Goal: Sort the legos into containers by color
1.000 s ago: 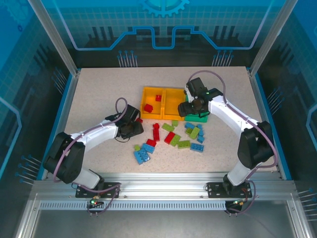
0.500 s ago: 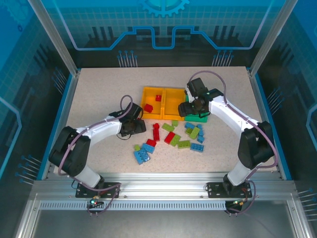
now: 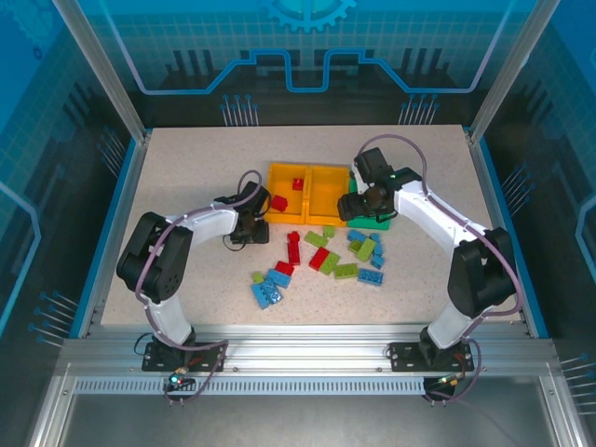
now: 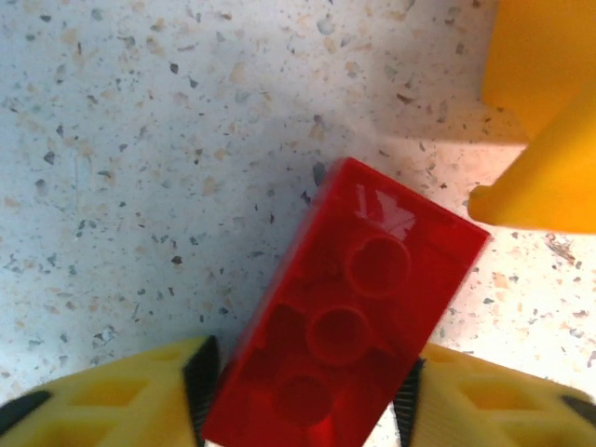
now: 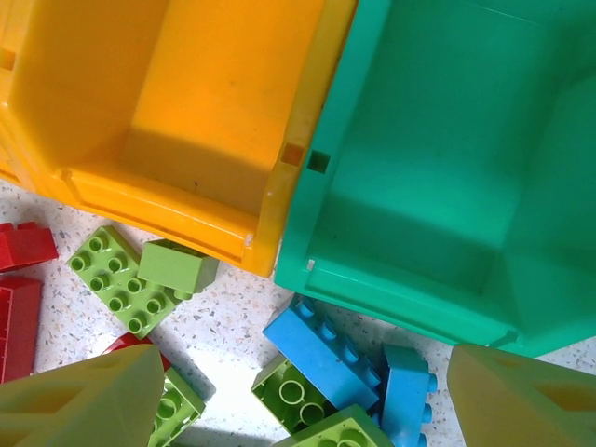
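The left jaws are closing on a red brick (image 4: 349, 317): both dark pads (image 4: 203, 377) are beside its long sides, close to its near end. The brick seems to lie flat on the surface (image 4: 140, 140), hollow underside up. Its long axis runs slanted away from the jaws, toward the corner of the orange bin (image 4: 549, 112), just beside its far end. In the top view this bin holds 2 red bricks (image 3: 298, 183), and the left arm is nearer to it. I judge the next move must lift the brick over that rim. The right jaws are released and empty, above the seam between the second orange bin (image 5: 186, 93) and the green bin (image 5: 447, 140).
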You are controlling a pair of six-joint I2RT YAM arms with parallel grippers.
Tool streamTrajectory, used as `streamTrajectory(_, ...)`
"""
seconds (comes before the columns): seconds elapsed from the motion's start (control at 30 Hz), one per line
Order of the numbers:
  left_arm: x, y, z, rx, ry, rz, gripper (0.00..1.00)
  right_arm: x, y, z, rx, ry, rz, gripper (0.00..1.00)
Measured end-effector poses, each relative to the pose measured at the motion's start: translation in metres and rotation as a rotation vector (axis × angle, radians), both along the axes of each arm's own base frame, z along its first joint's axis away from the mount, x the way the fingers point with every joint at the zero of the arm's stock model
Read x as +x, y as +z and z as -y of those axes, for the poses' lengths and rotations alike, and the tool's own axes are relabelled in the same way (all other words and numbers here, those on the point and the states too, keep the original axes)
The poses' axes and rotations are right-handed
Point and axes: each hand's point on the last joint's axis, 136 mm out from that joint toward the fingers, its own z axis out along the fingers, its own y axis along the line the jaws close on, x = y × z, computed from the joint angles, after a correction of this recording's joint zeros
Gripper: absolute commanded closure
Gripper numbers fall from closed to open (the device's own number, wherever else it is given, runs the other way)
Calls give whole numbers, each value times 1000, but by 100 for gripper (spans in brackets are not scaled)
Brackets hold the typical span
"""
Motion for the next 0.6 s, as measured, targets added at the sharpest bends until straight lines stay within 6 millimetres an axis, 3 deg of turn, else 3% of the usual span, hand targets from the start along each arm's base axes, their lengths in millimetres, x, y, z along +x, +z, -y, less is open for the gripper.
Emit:
streamTrajectory(0.13, 1, 0, 0, 3, -17, 0, 68, -4, -1, 4, -6, -7, -2, 18)
streamTrajectory(0.37, -2, 9, 2, -24, -8, 17, 72, -17, -11, 16, -24, -23, -28, 18)
streamTrajectory(0.6, -5, 56, 1, -80, 34, 112, 72, -27, -10, 22, -12, -41, -30, 19)
